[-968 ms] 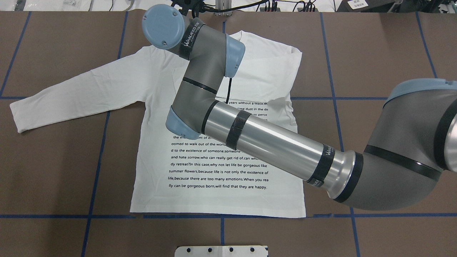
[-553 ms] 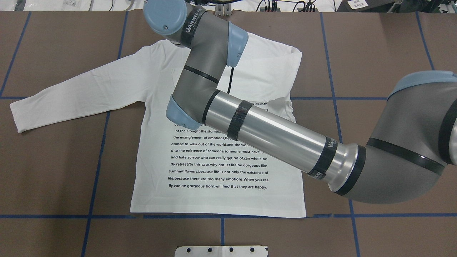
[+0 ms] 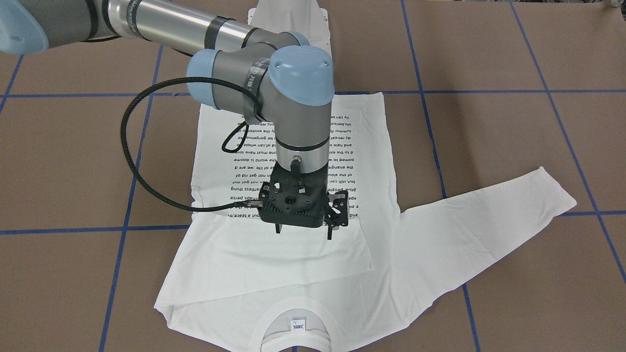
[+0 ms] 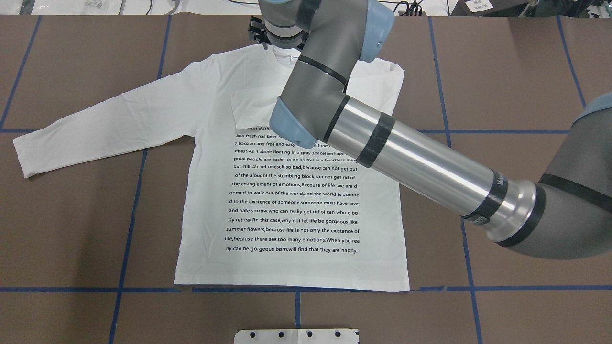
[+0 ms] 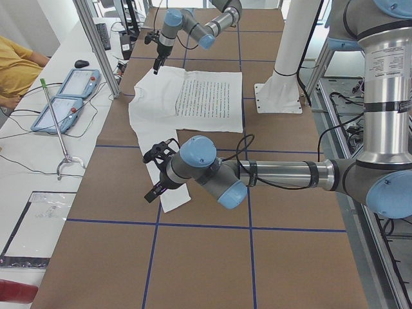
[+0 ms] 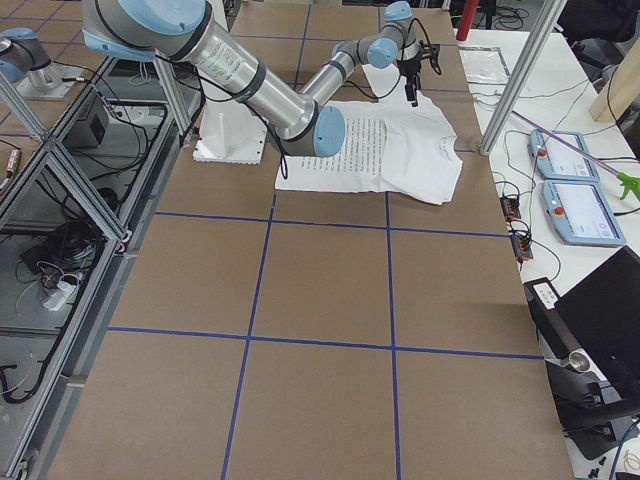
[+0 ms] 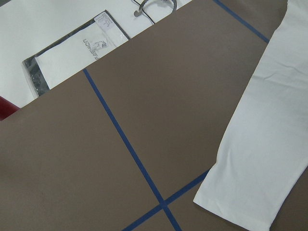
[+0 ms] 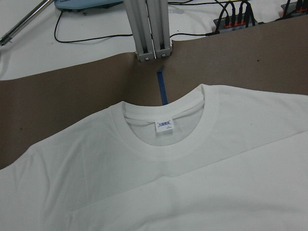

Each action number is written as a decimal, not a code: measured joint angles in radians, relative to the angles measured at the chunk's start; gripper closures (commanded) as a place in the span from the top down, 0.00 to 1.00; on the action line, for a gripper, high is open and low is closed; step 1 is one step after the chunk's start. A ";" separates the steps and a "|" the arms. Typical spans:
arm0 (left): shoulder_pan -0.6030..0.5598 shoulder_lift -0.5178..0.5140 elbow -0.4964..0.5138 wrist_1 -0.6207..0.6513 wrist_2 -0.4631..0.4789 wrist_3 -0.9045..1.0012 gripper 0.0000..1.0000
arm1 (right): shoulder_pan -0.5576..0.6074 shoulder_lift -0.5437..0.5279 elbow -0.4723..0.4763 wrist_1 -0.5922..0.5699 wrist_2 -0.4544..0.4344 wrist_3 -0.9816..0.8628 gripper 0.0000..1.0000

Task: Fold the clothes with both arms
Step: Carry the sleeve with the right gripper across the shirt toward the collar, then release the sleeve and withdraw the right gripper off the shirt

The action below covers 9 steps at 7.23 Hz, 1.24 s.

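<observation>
The white long-sleeved T-shirt [image 4: 296,267] lies flat with its black text up and its collar [image 8: 144,144] at the table's far edge. One sleeve is folded across the chest [image 3: 293,259]; the other sleeve [image 4: 95,124] stretches out to the overhead view's left. My right gripper [image 3: 303,233] hangs over the folded sleeve, open, fingers pointing down with nothing between them. My left gripper [image 5: 158,174] is at the outstretched sleeve's cuff [image 7: 255,183]; it shows only in the exterior left view, open and holding nothing.
Blue tape lines cross the brown table. The white pedestal base [image 4: 296,336] sits at the near edge. An aluminium post [image 8: 149,29] stands just beyond the collar. Two teach pendants [image 5: 64,96], a hooked rod and a seated person [image 5: 16,71] are along the operators' side.
My right arm has swung toward the collar and to the right in the overhead view, uncovering several more lines of text. The shirt has not moved.
</observation>
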 measured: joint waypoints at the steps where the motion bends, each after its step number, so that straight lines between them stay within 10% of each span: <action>1: 0.017 0.010 0.029 -0.054 -0.019 -0.002 1.00 | 0.042 -0.090 0.094 -0.006 0.068 -0.092 1.00; 5: 0.250 0.040 0.110 -0.224 0.022 -0.158 1.00 | 0.255 -0.613 0.566 -0.006 0.337 -0.520 1.00; 9: 0.446 0.039 0.212 -0.381 0.141 -0.223 1.00 | 0.361 -0.949 0.747 0.004 0.429 -0.782 1.00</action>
